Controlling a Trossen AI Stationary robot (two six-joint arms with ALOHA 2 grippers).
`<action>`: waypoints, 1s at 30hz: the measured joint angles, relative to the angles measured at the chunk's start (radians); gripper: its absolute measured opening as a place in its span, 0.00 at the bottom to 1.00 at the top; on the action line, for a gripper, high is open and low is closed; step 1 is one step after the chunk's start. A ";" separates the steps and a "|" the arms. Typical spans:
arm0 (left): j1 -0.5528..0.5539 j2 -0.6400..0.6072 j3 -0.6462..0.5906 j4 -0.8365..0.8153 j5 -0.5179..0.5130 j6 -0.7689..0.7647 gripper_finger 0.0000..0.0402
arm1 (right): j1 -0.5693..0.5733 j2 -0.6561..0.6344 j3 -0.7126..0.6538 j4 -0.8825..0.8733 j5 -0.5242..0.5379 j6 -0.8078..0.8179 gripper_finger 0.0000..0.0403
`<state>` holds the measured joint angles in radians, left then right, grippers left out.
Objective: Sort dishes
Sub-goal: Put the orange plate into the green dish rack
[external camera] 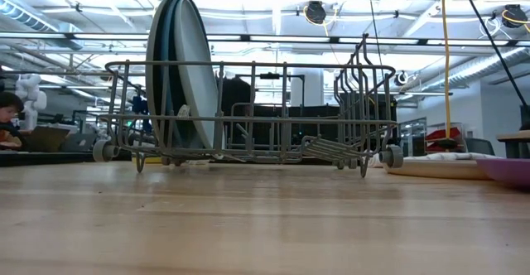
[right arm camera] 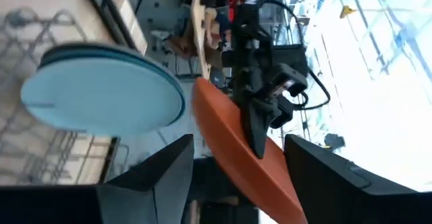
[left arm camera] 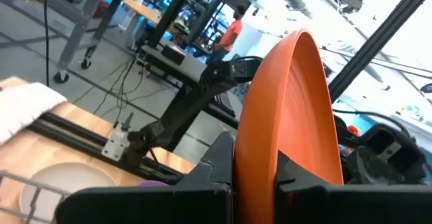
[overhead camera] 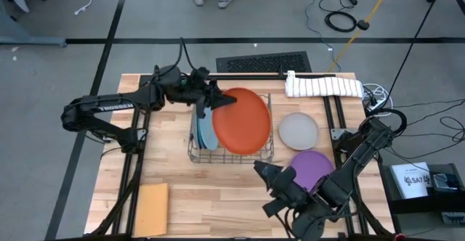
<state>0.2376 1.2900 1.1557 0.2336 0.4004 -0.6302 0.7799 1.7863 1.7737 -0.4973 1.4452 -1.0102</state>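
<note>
High view: your left hand [overhead camera: 218,101] is clamped on the rim of the orange plate [overhead camera: 242,121], holding it over the wire rack [overhead camera: 267,156], which the plate mostly hides. Large plates [overhead camera: 206,133] stand on edge in the rack's left end, partly under the arm. Right hand [overhead camera: 270,174] is held high above the worktop, near the rack's front right corner, fingers spread, gripping nothing. Light grey plate [overhead camera: 298,131] lies flat right of the rack, purple plate [overhead camera: 312,170] in front of it, partly covered by the right arm. Tan sheet [overhead camera: 151,207] at front left, folded towel [overhead camera: 323,86] at back right; bare wood in front of the rack

Low view: large plates upright in the rack's left slots, remaining slots open. Orange plate and both hands out of frame; purple plate cut off at the right edge

Left wrist view: fingers [left arm camera: 300,178] pinch the orange plate's edge; grey plate partly visible below

Right wrist view: fingers [right arm camera: 334,177] wide apart, empty; pale teal plate [right arm camera: 101,92] and orange plate with the left hand beyond
</note>
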 joint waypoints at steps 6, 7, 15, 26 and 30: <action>0.001 0.000 0.000 -0.005 -0.001 -0.038 0.04 | -0.054 0.000 0.000 -0.154 0.017 0.037 0.54; 0.002 0.000 0.000 -0.018 -0.005 -0.039 0.04 | -0.064 0.001 0.000 -0.157 0.015 0.036 0.54; 0.002 0.001 0.000 -0.105 -0.028 -0.016 0.04 | -0.082 0.004 0.000 -0.157 0.003 0.006 0.53; -0.038 0.000 0.000 -0.116 -0.046 -0.018 0.04 | -0.193 0.005 0.000 -0.184 -0.015 0.014 0.46; -0.038 -0.001 0.000 -0.124 -0.050 -0.019 0.04 | -0.203 0.005 0.000 -0.188 -0.047 -0.012 0.30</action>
<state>0.2000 1.2892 1.1557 0.1099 0.3509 -0.6495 0.5770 1.7911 1.7733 -0.6857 1.3986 -1.0224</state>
